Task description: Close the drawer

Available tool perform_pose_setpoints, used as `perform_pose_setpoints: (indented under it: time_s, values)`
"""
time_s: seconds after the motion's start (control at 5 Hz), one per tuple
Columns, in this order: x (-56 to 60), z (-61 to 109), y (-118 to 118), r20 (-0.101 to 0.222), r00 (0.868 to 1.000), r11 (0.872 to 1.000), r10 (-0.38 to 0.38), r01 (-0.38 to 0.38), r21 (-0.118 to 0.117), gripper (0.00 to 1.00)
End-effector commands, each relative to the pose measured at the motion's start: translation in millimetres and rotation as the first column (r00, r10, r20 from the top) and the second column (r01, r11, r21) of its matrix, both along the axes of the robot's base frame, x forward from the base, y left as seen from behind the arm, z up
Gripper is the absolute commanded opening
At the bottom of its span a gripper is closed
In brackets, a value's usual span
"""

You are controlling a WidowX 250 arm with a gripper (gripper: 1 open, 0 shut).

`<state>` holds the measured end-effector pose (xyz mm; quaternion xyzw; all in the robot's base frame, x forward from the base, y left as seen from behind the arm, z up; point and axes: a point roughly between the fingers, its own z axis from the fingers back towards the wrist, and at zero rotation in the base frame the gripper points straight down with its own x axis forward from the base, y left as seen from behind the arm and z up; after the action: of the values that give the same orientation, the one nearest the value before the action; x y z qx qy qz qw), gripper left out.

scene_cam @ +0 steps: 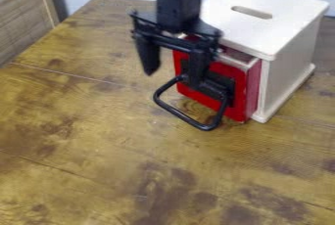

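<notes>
The black gripper (170,66) hangs over the tabletop (78,121) just in front of the red drawer (244,84), its two fingers spread apart with nothing between them; one finger overlaps the drawer front in the view, and whether it touches cannot be told. The drawer sits in the pale wooden cabinet (276,33) with the slotted top, its red side showing a little at the near edge, so it looks slightly pulled out. Its black loop handle (187,112) juts out low toward the viewer. The step in hand seems to be lining up for the push. To do it well, keep the fingers clear of the loop, since a hooked finger could drag the drawer outward. Bring a fingertip or the gripper's flat side against the front near its middle, then press straight along the drawer's travel, slowly and evenly. An off-centre shove may jam it or swivel the cabinet; ease off once the front seats.
</notes>
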<state>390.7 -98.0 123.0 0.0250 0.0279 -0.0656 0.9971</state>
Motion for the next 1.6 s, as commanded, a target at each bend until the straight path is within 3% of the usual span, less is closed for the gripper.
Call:
perform_pose_setpoints:
  time_s: [0.0,0.2,0.4,0.6,0.8,1.2,1.4]
  values:
    - [7.5,17.9,-35,0.090,0.996,1.000,-0.006,0.008,-0.020,1.00]
    - [8.8,6.3,-41,0.084,0.996,0.999,0.023,-0.020,-0.030,1.00]
    - [3.1,-8.3,-37,0.070,0.998,0.999,-0.009,0.012,-0.035,1.00]
    - [5.8,-25.6,-34,0.070,0.997,0.997,-0.043,0.048,-0.063,1.00]
    - [10.7,-36.4,-28,0.069,0.995,0.995,-0.069,0.074,-0.070,1.00]
    - [26.6,-22.0,-14,0.067,0.997,0.996,-0.042,0.047,-0.076,1.00]
    - [33.0,-33.7,2,0.067,0.998,0.996,-0.020,0.026,-0.083,1.00]
